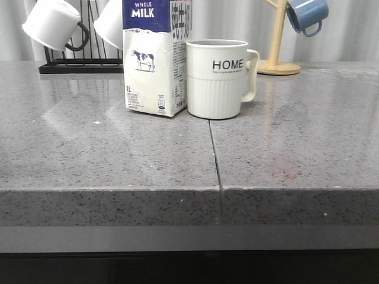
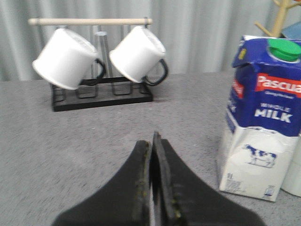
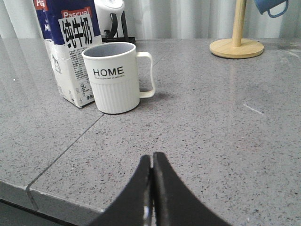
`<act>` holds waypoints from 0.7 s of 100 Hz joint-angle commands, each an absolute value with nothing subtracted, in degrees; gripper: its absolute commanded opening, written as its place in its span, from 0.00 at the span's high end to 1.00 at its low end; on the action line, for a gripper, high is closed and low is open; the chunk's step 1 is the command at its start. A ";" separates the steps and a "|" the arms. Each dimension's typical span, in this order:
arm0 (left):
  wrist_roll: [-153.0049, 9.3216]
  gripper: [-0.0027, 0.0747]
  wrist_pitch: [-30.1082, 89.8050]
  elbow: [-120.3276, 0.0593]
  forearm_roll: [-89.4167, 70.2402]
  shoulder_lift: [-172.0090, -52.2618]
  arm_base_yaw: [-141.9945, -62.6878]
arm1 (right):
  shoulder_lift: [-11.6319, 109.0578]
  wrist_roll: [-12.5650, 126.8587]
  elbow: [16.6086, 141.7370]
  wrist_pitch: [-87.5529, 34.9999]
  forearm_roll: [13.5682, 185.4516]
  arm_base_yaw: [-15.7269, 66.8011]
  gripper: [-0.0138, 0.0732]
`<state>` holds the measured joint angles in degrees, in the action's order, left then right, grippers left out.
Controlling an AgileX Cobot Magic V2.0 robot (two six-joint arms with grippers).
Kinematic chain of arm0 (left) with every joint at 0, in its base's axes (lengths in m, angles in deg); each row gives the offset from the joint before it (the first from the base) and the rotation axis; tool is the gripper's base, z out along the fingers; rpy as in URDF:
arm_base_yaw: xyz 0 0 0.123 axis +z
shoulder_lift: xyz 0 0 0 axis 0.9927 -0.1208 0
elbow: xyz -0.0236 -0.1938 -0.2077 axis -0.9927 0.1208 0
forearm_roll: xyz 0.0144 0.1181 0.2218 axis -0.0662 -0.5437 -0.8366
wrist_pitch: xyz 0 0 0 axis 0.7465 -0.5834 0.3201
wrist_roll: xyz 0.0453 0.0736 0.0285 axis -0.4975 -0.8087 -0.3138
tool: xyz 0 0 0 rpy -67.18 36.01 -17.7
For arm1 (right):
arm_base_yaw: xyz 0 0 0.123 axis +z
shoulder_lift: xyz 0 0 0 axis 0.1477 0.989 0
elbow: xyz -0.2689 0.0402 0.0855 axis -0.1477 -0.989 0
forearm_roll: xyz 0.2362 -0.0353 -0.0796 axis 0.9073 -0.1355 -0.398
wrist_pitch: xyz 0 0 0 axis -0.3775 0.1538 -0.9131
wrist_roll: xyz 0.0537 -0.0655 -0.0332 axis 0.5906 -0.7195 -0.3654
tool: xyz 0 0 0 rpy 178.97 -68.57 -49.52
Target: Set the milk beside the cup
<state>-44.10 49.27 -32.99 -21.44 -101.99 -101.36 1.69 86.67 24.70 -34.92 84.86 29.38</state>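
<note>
Milk (image 1: 155,59) stands upright upper centre of frame, just beside cup (image 1: 219,78) on worktop (image 1: 118,160), so placement looks done. Left hand (image 2: 154,188) and right hand (image 3: 152,188) clenched, holding nothing, well apart from both.

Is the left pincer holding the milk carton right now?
No, the left pincer is shut on nothing, apart from the milk carton.
</note>
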 commanded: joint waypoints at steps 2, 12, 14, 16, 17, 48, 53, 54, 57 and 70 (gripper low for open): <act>-43.89 0.99 51.22 -32.20 -19.87 -98.23 -98.97 | 2.15 86.25 26.18 -39.25 84.47 29.34 0.92; -43.89 0.99 48.67 -30.31 -19.73 -94.25 -96.37 | 2.15 86.25 26.18 -39.25 84.47 29.34 0.92; -43.89 0.99 48.37 -29.86 -19.73 -93.72 -95.65 | 2.15 86.25 26.18 -39.25 84.47 29.34 0.92; -43.89 0.99 48.09 -29.35 -19.73 -92.90 -94.90 | 2.15 86.25 26.18 -39.25 84.47 29.34 0.92; -43.89 0.99 48.09 -29.18 -19.73 -92.35 -94.38 | 2.15 86.25 26.18 -39.25 84.47 29.34 0.92; -44.00 0.99 47.99 -21.82 -20.82 -80.89 -87.84 | 2.15 86.25 26.18 -39.25 84.47 29.34 0.92; -44.00 0.99 47.99 -20.33 -21.36 -79.53 -87.86 | 2.15 86.25 26.18 -39.25 84.47 29.34 0.92; -44.00 0.99 47.99 -20.13 -21.36 -79.34 -87.86 | 2.15 86.25 26.18 -39.25 84.47 29.34 0.92; -44.00 0.99 47.99 -19.37 -21.36 -78.40 -87.86 | 2.15 86.25 26.18 -39.25 84.47 29.34 0.92; -44.00 0.99 47.99 -16.20 -21.36 -75.36 -87.86 | 2.15 86.25 26.18 -39.25 84.47 29.34 0.92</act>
